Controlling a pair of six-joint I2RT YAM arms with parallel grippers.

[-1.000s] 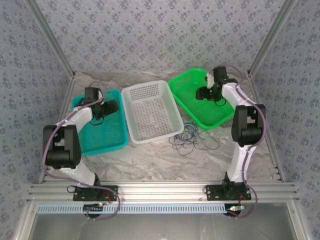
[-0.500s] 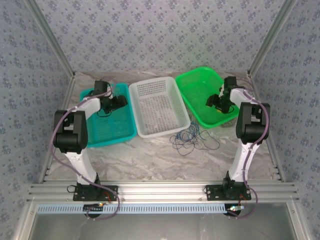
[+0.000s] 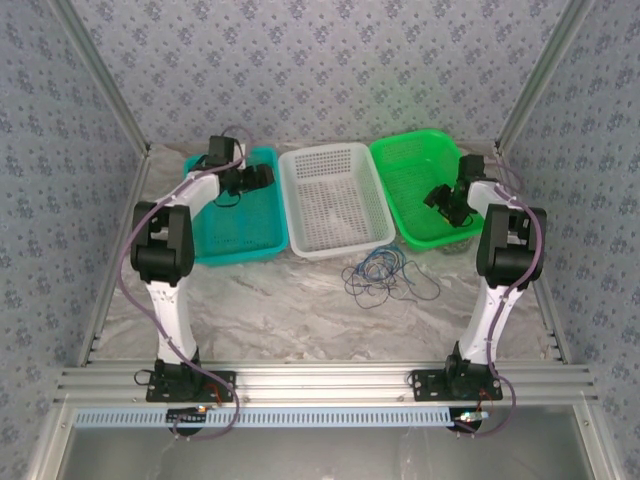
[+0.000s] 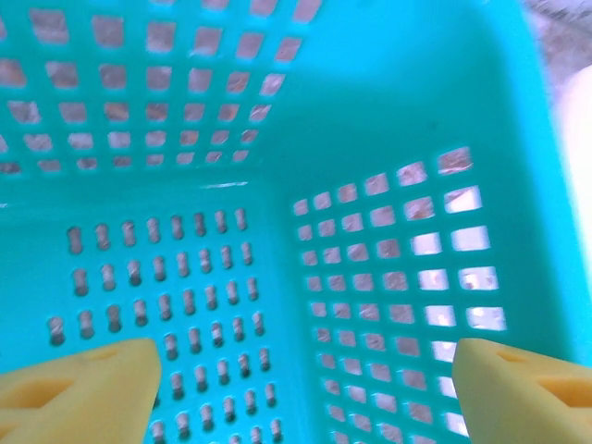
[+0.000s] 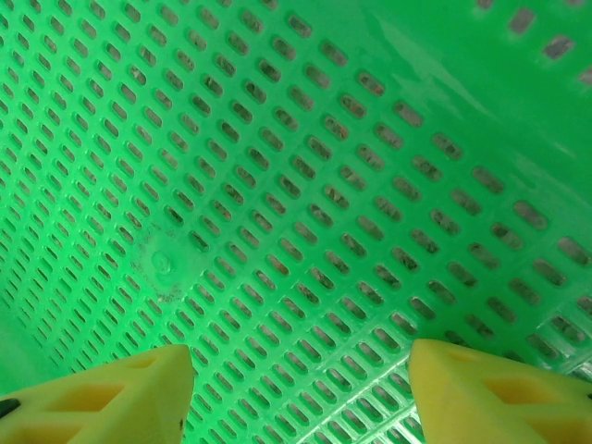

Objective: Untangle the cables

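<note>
Left gripper (image 3: 258, 180) jaws spread wide, nothing between them, hanging inside teal basket (image 3: 225, 228), which sits just left of white basket (image 3: 335, 205). Left wrist view: yellow fingertips (image 4: 92, 384) low over the teal floor, close to a corner wall. Right gripper (image 3: 441, 197) also spread, empty, inside green basket (image 3: 412, 180) just right of the white basket; its pads sit low over the slotted green floor.

Cables (image 3: 385, 272): one loose tangle of thin dark, blue and pale loops on the table (image 3: 300, 320), just in front of the white basket's near right corner. Can't tell if the top loops touch its rim. No wire in any basket, so untangling looks not yet begun.

Risks from here:
- Both grippers are well apart from the tangle. Lifting out carelessly could hook a fingertip on a basket wall and shove or tip that basket toward the white one.
- Pinching the middle of the knot would likely lift the whole clump, tightening it instead of freeing one strand.
- The wires look very thin and limp, so they may slip out between the pads or get missed against the table.
- Loops by the white basket's near rim could snag there when pulled.
- Both arms heading for the same small clump may bump each other.
</note>
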